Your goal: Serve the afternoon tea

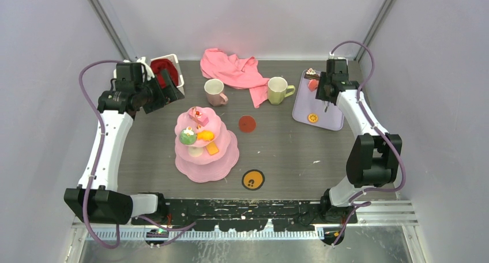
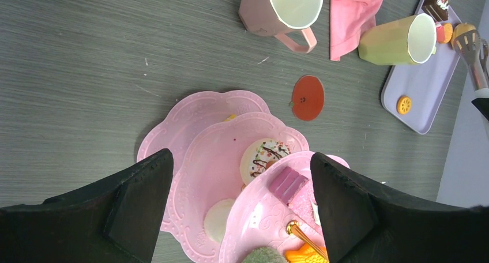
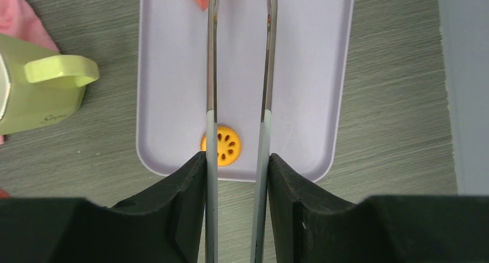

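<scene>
Metal tongs (image 3: pixel 211 72) are clamped in the right gripper (image 3: pixel 236 165), blades narrowly parted over the lavender rectangular tray (image 3: pixel 300 72) at far right — whether anything is pinched cannot be told. The left gripper (image 2: pixel 239 155) is spread wide, empty, close to the pink three-tier scalloped cake stand (image 1: pixel 206 169), placed left of centre.

I see white links (image 1: pixel 106 142) and black joints (image 1: pixel 369 159); purple cables (image 1: pixel 86 84) trail behind my black left pincer (image 2: pixel 239 156) and right pincer (image 3: pixel 236 156).
</scene>
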